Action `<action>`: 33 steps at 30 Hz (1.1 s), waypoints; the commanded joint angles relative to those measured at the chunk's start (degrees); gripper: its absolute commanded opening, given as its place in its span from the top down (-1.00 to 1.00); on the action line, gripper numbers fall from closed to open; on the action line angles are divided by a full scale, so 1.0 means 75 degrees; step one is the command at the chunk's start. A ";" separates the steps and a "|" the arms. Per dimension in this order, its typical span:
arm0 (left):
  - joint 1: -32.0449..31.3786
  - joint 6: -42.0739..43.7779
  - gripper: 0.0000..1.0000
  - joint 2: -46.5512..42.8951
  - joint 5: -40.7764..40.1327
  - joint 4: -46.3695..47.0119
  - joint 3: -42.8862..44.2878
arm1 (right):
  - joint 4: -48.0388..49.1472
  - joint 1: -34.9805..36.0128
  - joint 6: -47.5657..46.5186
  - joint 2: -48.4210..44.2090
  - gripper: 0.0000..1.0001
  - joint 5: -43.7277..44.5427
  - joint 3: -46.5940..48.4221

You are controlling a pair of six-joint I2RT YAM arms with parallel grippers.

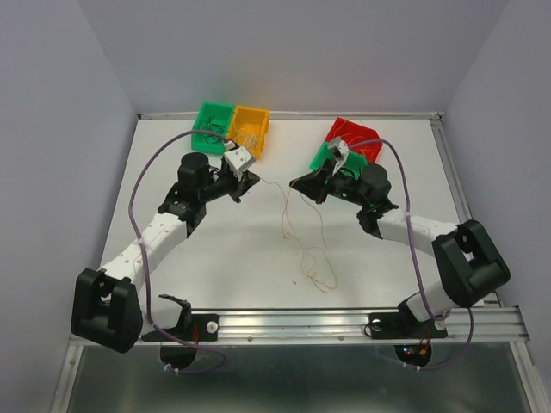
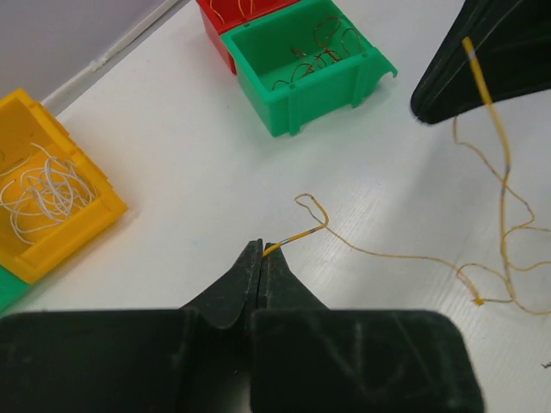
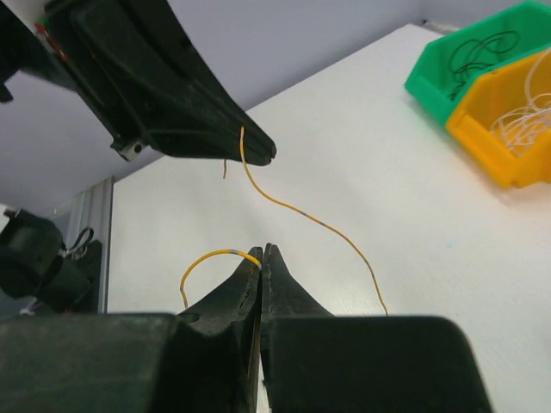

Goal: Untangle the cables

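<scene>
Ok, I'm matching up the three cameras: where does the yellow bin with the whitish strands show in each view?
Top external: the yellow bin sits in the upper part, left of centre.
Left wrist: at the left edge, mid-height.
Right wrist: at the right edge, upper part.
Shared landmark: the green bin touching it, which is only a sliver in the left wrist view.

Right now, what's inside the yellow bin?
A loose tangle of whitish cables lies in the yellow bin. One end is cropped, and anything beneath the tangle is hidden.
</scene>
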 commanded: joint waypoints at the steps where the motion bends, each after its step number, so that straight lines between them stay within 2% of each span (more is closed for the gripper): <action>1: -0.0100 0.0285 1.00 -0.0537 0.0773 0.0308 -0.0097 | 0.0874 0.0289 -0.0770 0.0705 0.99 -0.0926 0.0742; 4: -0.0217 0.0356 1.00 -0.0573 0.0867 -0.0031 -0.0015 | 0.1225 0.0442 -0.0980 0.1070 0.99 -0.1173 0.0825; 7: -0.0370 0.0484 1.00 -0.0409 0.0844 -0.0395 0.0207 | 0.1320 0.0571 -0.1262 0.1223 0.75 -0.1068 0.0837; 8: -0.0370 0.0485 1.00 -0.0362 0.0844 -0.0477 0.0243 | 0.1332 0.0571 -0.1298 0.1247 0.75 -0.1068 0.0837; 9: -0.0417 0.0531 1.00 -0.0339 0.0867 -0.0617 0.0278 | 0.1367 0.0594 -0.1344 0.1259 0.55 -0.0940 0.0825; 10: -0.0440 0.0567 1.00 -0.0304 0.0855 -0.0688 0.0301 | 0.1367 0.0618 -0.1426 0.1270 0.45 -0.0892 0.0802; 11: -0.0510 0.0625 1.00 -0.0245 0.0820 -0.0758 0.0359 | 0.1379 0.0629 -0.1450 0.1294 0.21 -0.0811 0.0790; 15: -0.0604 0.0742 1.00 -0.0128 0.0738 -0.1016 0.0489 | 0.1391 0.0664 -0.1544 0.1375 -0.14 -0.0810 0.0813; 18: -0.0640 0.0754 1.00 -0.0151 0.0727 -0.1122 0.0536 | 0.1379 0.0688 -0.1661 0.1446 -0.30 -0.1254 0.0848; 24: -0.0640 0.0684 1.00 -0.0163 0.0679 -0.1227 0.0665 | 0.1367 0.0793 -0.1895 0.1446 -0.50 -0.2064 0.0802; 33: -0.0628 0.0707 1.00 -0.0116 0.1031 -0.1626 0.0876 | 0.1274 0.0876 -0.2083 0.1680 -0.50 -0.2181 0.0953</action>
